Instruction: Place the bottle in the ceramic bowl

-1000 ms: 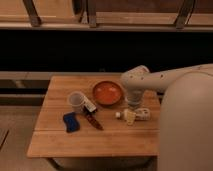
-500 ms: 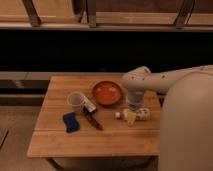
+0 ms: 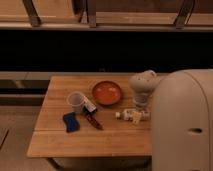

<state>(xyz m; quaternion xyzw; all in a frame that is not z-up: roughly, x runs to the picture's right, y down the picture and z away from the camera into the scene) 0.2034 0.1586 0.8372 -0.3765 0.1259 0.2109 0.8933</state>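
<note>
The pale cream-yellow bottle (image 3: pixel 129 115) with a small white cap lies on its side on the wooden table (image 3: pixel 60 141), to the right of centre. The orange-red ceramic bowl (image 3: pixel 107 92) stands just up and left of it, and nothing shows inside it. My gripper (image 3: pixel 138 114) hangs straight down from the white arm (image 3: pixel 142 85) at the bottle's right end, right of the bowl.
A whitish cup (image 3: pixel 75 100) stands left of the bowl. A small dark box with a white end (image 3: pixel 89 106) and a dark reddish-brown object (image 3: pixel 93 121) lie beside it. A blue item (image 3: pixel 70 121) lies near the front left. My white body (image 3: pixel 182 122) fills the right side.
The arm and gripper have moved right and down toward the bottle's right end. The bottle, bowl and other items have not moved.
</note>
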